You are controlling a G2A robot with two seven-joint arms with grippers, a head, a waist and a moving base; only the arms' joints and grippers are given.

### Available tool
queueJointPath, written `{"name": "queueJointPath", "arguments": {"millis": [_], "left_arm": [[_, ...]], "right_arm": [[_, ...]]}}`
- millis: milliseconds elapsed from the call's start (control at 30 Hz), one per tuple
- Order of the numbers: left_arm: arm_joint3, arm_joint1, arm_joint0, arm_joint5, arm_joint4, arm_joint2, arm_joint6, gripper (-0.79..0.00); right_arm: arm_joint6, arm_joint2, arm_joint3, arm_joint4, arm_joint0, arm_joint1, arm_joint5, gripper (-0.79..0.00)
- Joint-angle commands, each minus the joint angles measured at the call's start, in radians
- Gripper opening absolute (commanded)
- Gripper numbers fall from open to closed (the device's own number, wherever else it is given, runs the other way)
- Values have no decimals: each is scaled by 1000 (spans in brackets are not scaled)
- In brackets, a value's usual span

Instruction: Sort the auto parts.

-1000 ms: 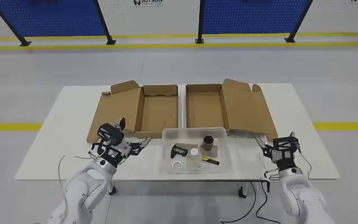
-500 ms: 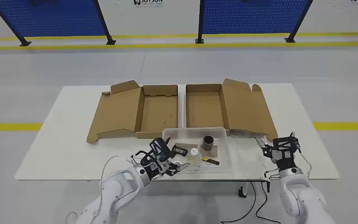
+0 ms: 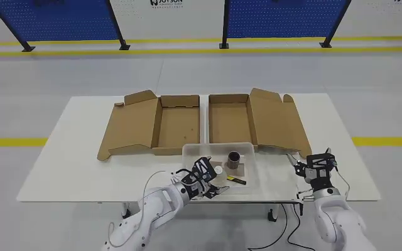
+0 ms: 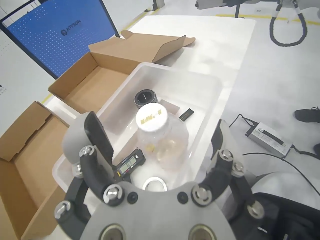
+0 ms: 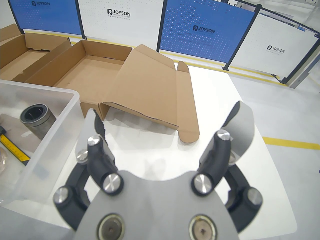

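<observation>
one spread left end effector (image 4: 156, 126) hovers over the bottle (image 4: 172, 148)

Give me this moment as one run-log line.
left gripper: open, above white-capped bottle in plastic bin | right gripper: open, above table beside plastic bin | status: nothing held

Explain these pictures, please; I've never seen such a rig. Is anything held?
It is a two-armed robot at a white table. The top view looks down from above its arms; the other two come from cameras on each wrist. On the table lie two open cardboard boxes and a clear bin holding a metal cylinder, a white-lidded jar, a digital caliper and a ring. The left arm's jaws stand open over the bin, by the jar; the right arm's jaws are open above the table beside the bin. Nothing is held.
</observation>
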Motion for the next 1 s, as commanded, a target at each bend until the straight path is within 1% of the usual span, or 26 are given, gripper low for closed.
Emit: {"name": "queueJointPath", "arguments": {"millis": [0,133,300,367,400,433,467,500,567,600,667,700,800,900,967], "left_arm": [[23,-5,-14,7,-34,9,-13,0],[60,-15,-37,21,-112,19,-37,0],[90,-21,-57,27,-124,30,-42,0],[95,-22,-60,29,-124,34,-41,-55],[98,-23,-61,30,-123,35,-41,-123],[101,-23,-61,31,-123,36,-40,-163],[104,-24,-62,31,-122,37,-39,-169],[105,-24,-62,30,-121,39,-38,-209],[107,-24,-63,29,-118,41,-34,-326],[107,-25,-62,29,-118,41,-32,-339],[106,-25,-62,27,-117,42,-30,-339],[105,-25,-61,25,-116,43,-29,-320],[101,-25,-59,21,-114,43,-27,-299],[99,-25,-57,18,-113,44,-25,-317],[97,-25,-56,17,-115,45,-27,-262]], "right_arm": [[0,0,0,0,0,0,0,0],[0,0,0,0,0,0,0,0],[0,0,0,0,0,0,0,0],[0,0,0,0,0,0,0,0],[0,0,0,0,0,0,0,0],[0,0,0,0,0,0,0,0],[0,0,0,0,0,0,0,0],[0,0,0,0,0,0,0,0],[0,0,0,0,0,0,0,0],[0,0,0,0,0,0,0,0],[0,0,0,0,0,0,0,0],[0,0,0,0,0,0,0,0],[0,0,0,0,0,0,0,0],[0,0,0,0,0,0,0,0],[0,0,0,0,0,0,0,0]]}}
